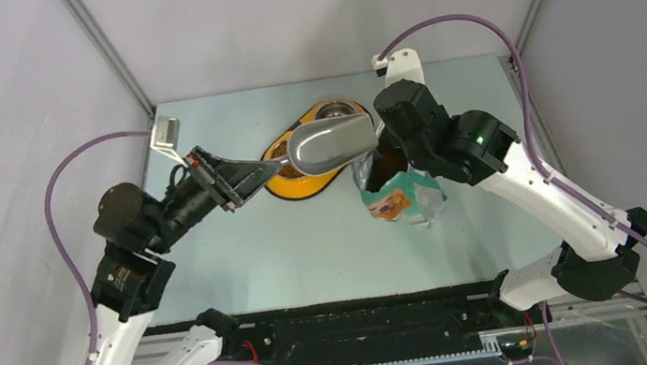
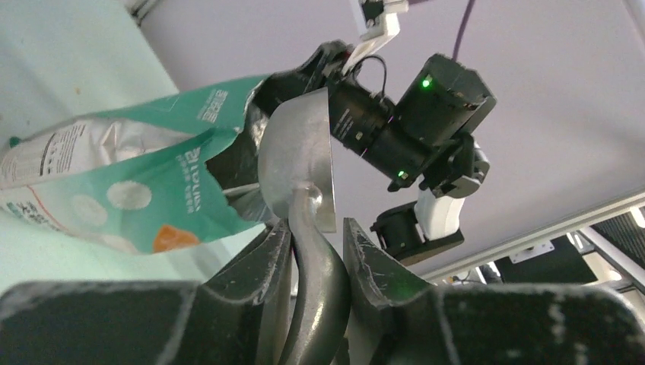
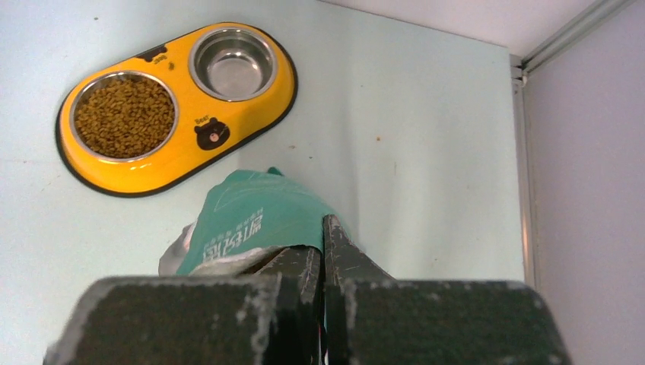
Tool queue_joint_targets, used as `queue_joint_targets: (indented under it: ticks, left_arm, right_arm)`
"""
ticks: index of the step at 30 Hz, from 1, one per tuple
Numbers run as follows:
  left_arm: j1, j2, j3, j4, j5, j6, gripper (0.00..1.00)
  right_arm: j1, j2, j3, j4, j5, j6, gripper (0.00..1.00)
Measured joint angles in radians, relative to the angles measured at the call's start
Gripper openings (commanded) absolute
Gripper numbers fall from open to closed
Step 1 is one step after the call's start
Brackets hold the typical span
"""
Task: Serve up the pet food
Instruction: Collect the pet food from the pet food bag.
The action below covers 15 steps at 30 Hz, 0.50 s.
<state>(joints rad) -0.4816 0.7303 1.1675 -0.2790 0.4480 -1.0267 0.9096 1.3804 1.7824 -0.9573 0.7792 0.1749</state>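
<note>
- Holding the grey metal scoop (image 1: 330,142) by its handle, the left gripper (image 1: 239,177) has its jaws partly closed on the stem, which runs up between the two fingers in the left wrist view.
- The right gripper (image 3: 321,236) is pinched fully together on the top edge of the teal bag (image 3: 251,217), propping its mouth up.
- The pet food (image 3: 125,115) that can be seen fills one steel bowl of the yellow feeder (image 3: 179,148), which sits towards the far edge of the table (image 1: 309,241), near the middle. The empty bowl (image 3: 232,63) beside it is bare metal.
- The scoop's long axis runs left to right across the table, handle towards the left arm. Its pan hangs above the feeder, with the open end just beside the bag's mouth.
- From above the pan looks bare and shiny, though the angle is poor and a few pellets may remain.
- Judged from this, the filled bowl lies directly under the scoop, so the left arm is the nearer one to it.
- If another scoopful is wanted, the bag's opening is to the scoop's right. The right wrist and the crumpled bag lip crowd that path, and any food inside the bag is hidden.
</note>
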Motion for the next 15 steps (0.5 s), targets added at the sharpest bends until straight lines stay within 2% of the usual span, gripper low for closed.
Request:
queue_joint_targets:
  ticks: [4,11,15]
  left_arm:
    - [-0.108,0.036,0.076,-0.155,-0.092,0.042,0.00]
    - [-0.215,0.093,0.118,-0.352,-0.231,0.090,0.00]
    - [-0.261,0.163,0.172,-0.375,-0.270,0.103,0.00]
  right_arm:
    - [0.010,0.008,0.000,-0.002,0.062,0.008,0.00]
    - [0.009,0.047,0.042,-0.039,0.095,0.035,0.00]
    - [0.004,0.071,0.066,-0.051,0.095,0.046,0.00]
